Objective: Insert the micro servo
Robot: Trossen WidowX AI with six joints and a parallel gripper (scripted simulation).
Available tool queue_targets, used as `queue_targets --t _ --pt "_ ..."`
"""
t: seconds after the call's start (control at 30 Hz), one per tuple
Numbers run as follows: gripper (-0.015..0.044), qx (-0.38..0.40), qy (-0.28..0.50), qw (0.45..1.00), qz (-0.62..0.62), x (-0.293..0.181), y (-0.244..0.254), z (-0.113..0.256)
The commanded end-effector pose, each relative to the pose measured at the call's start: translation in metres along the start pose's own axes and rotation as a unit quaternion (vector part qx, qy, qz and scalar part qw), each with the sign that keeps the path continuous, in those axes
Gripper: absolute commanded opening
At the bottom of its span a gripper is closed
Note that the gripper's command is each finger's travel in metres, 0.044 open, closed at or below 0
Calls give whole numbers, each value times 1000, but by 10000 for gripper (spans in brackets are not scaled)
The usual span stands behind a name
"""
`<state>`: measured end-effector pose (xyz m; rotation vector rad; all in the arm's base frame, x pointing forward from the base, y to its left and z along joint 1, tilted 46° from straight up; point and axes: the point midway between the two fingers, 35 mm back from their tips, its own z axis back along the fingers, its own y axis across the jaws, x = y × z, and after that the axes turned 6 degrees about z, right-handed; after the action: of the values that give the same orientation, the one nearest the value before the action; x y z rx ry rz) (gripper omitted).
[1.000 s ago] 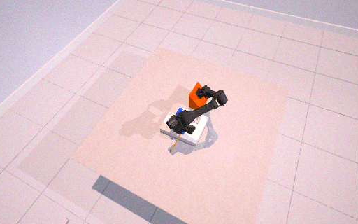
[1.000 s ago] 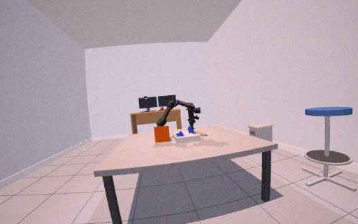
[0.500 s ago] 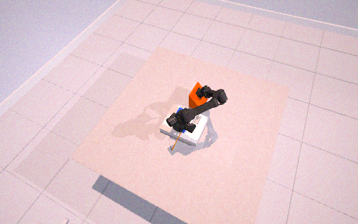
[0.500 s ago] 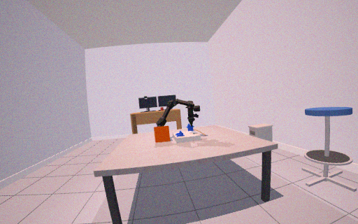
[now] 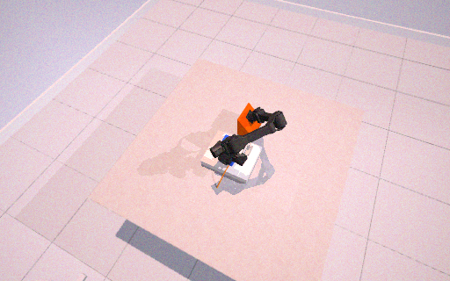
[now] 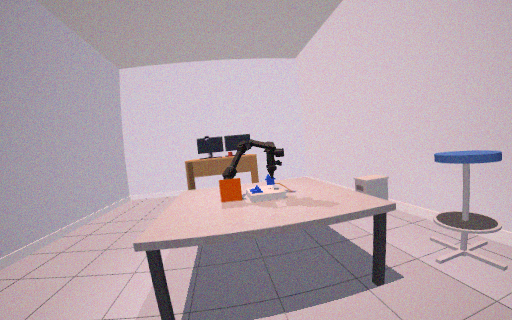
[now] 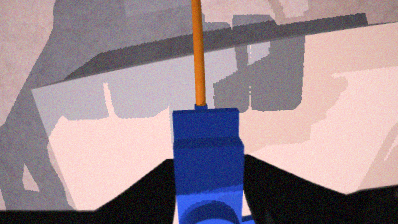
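Room light: bright and even, with a pinkish cast; the lamp itself is out of view.
Table [image 5: 292, 193] [image 6: 267, 220] glow: pale and washed.
Deck [image 5: 252, 167] [image 6: 267, 196] [image 7: 115, 165]: near-white in the light, crossed by hard-edged gray shadows in the wrist view.
Arm [image 5: 261, 133] [image 6: 258, 144]: very dark, little detail; casts several overlapping shadows.
Floor [image 5: 415, 145] [image 6: 82, 270]: broad dark shadow under the table.
Grain: fine speckle in all views.
Edges: table front bows in the exterior view.

Top looks steeply down, exterior sideways across, wrist close; all share deck [image 5: 253, 168] [image 6: 267, 197] [image 7: 115, 165].
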<state>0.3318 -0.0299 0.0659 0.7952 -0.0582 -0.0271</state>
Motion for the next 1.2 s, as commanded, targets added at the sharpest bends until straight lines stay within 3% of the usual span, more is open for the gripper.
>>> queue_targets --t 0.0,0.3,0.9,1.17 --pt "0 -3 -2 1000 1 -11 -2 2" --pt "0 -3 -2 1000 0 -44 -4 2" --pt "0 -2 -2 1000 -3 -47 45 2" --pt "0 -2 -2 994 -111 -47 45 2"
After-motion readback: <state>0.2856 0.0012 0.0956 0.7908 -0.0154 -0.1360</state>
